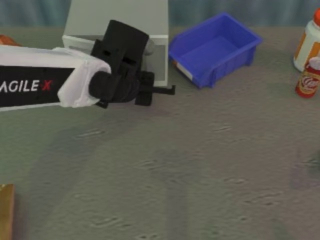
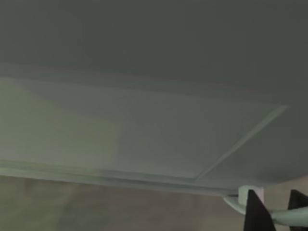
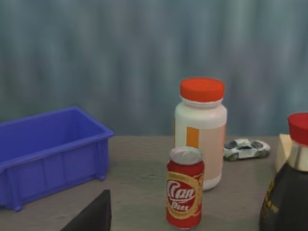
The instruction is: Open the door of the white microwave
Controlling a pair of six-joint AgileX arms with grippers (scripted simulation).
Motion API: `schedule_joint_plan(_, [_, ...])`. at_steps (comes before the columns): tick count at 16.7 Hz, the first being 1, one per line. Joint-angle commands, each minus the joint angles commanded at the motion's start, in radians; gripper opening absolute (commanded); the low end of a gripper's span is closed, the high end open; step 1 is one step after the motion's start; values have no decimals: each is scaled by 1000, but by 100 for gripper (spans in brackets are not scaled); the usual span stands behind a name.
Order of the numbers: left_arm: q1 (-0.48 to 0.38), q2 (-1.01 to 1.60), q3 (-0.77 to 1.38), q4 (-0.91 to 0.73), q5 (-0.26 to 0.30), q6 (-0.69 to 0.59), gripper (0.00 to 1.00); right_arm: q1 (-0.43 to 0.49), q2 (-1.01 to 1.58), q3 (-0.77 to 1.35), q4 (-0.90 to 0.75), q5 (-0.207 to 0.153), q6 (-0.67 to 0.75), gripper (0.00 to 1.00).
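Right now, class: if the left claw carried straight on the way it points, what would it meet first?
Probably the white microwave: the left claw sits at its front right corner, beside the door, though depth is unclear.

On the table (image 1: 200, 165) I see a blue bin (image 1: 215, 47) at the back, a white bottle (image 3: 200, 132) with an orange cap just behind a red can (image 3: 185, 193), a toy car (image 3: 246, 148) and a dark bottle (image 3: 286, 197).

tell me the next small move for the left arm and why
Probably swing the left gripper outward from the white microwave, drawing the door open. The left wrist view shows its fingertips astride the pale handle, and the door looks about closed.
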Motion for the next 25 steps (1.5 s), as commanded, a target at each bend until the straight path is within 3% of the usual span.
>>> schedule_joint_plan(9, [14,-32,-45,22,42,51,0,0,0,0,0,0,0,100])
schedule_joint_plan(25, [14,-32,-45,22,42,51,0,0,0,0,0,0,0,100])
